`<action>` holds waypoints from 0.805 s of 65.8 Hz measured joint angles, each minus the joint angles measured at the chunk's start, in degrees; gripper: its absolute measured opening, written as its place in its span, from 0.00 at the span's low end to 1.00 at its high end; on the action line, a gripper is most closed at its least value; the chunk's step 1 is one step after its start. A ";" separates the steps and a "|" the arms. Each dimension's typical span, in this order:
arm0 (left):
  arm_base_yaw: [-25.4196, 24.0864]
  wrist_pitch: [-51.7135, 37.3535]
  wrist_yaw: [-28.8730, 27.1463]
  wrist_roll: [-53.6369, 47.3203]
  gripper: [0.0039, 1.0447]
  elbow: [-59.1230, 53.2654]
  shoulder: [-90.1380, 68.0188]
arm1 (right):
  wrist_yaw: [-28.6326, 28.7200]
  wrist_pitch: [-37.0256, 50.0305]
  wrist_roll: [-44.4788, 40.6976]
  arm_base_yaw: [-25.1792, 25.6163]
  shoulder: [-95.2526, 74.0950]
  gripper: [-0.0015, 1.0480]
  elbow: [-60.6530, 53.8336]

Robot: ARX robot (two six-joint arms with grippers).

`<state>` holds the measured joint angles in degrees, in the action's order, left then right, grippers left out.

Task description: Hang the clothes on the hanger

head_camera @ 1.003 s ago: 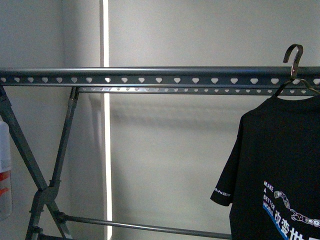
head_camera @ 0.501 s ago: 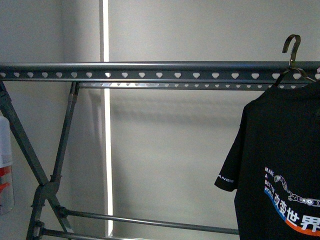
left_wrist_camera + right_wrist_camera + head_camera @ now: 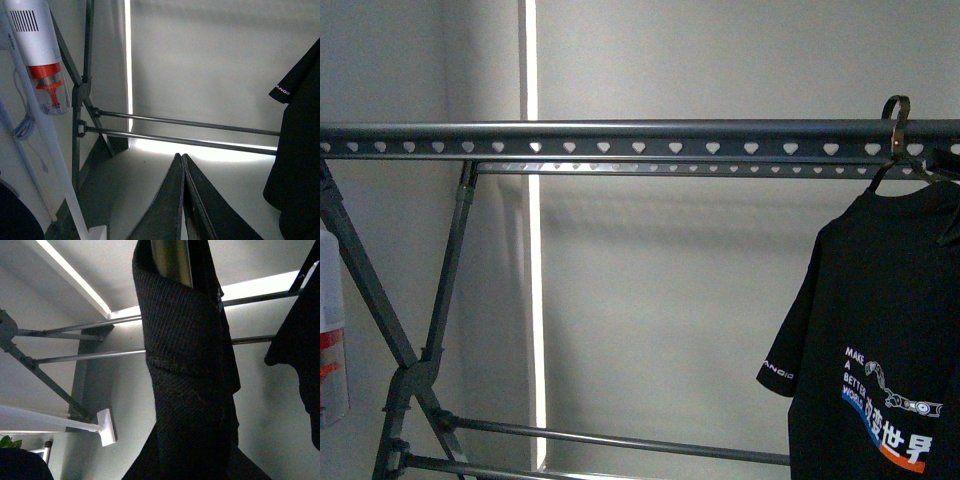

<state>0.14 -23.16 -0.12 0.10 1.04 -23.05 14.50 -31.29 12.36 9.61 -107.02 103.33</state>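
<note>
**Shirt held up at the rail's right end**

The shirt (image 3: 880,330) is seen on a wire hook (image 3: 896,118) that is still raised above the top of the rail (image 3: 620,131), at the far right of the front view. The body of the shirt hangs straight down below the rail, with one sleeve turned toward the middle and the white print low on the front. Part of the shirt is cut off by the picture's edge, so its full spread cannot be judged.

The left gripper (image 3: 182,200) is shown with its two dark fingers pressed together and nothing between them; it is pointed toward the rack's lower bars (image 3: 185,131), well apart from the shirt. In the right wrist view a dark ribbed fold of cloth (image 3: 185,340) is draped over the gold-coloured metal hanger (image 3: 172,260). Whether the right gripper is clamped on that cloth cannot be told, since its tips are hidden.

The shirt is judged to be light, soft and limp. It would fold and slide wherever it is pinched, and the thin hook could be tipped away from the rail by a sideways pull. It is best taken near the collar or shoulder seam, close to the hook, where the cloth is backed by the wire frame.

A white vacuum cleaner (image 3: 40,55) is seen beside the rack's legs.
</note>
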 joint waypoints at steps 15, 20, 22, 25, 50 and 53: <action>0.00 5.22 0.00 0.00 0.03 -0.02 5.31 | -0.52 2.73 0.79 0.13 -0.94 0.08 -2.05; 0.00 6.51 0.00 0.00 0.03 0.00 6.73 | -0.61 4.81 0.77 0.17 -0.85 0.08 -4.17; 0.00 7.10 0.00 0.00 0.03 -0.02 7.28 | -0.48 5.79 0.79 0.17 -0.72 0.08 -5.38; 0.00 8.04 0.00 0.00 0.03 -0.02 8.20 | -0.74 7.67 0.66 0.24 -0.31 0.09 -7.65; 0.00 21.29 0.11 0.00 0.03 0.00 19.47 | -7.54 47.04 -3.58 0.09 31.50 0.77 -47.84; 0.00 22.60 0.11 0.00 0.03 0.00 21.97 | -6.82 51.41 -4.33 0.00 39.21 0.86 -54.99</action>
<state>0.14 -0.56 -0.01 0.10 1.04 -1.08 7.68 20.12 8.03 9.61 -67.81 48.34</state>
